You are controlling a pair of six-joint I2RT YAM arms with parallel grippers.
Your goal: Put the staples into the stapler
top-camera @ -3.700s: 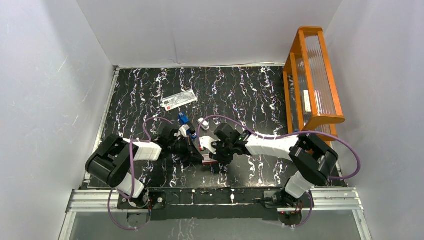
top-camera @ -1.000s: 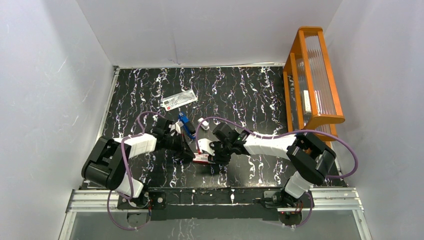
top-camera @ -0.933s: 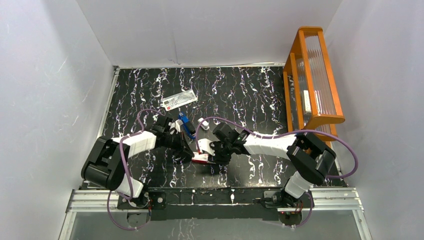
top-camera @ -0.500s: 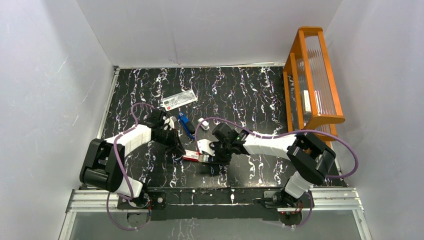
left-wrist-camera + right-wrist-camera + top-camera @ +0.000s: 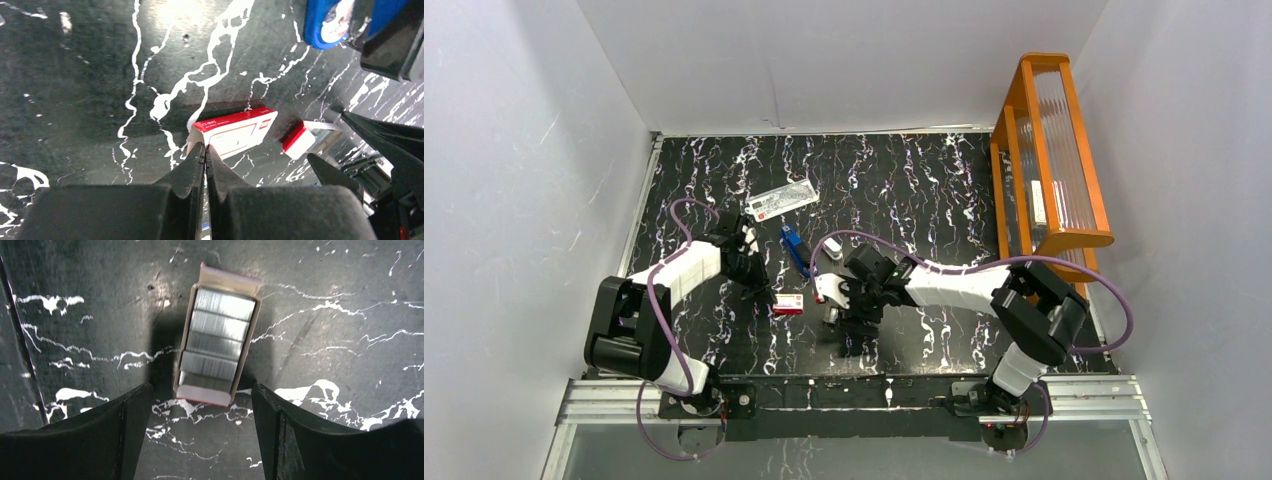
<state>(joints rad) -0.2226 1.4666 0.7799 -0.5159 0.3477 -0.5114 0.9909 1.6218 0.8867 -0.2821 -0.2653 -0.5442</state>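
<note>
The staples lie as silvery strips in their open cardboard tray, flat on the table between and just ahead of the open fingers of my right gripper, untouched. The tray's red-and-white end also shows in the left wrist view. The red-and-white sleeve lies a short way left of the tray, and my left gripper is shut on its left end flap. Farther back lies the blue stapler, apart from both grippers.
A flat clear packet with a white-and-red label lies at the back left. A small white piece sits right of the stapler. An orange rack stands along the right edge.
My left gripper has drawn the sleeve leftwards off the tray. My right gripper has opened and the tray of staples now lies free on the table.
</note>
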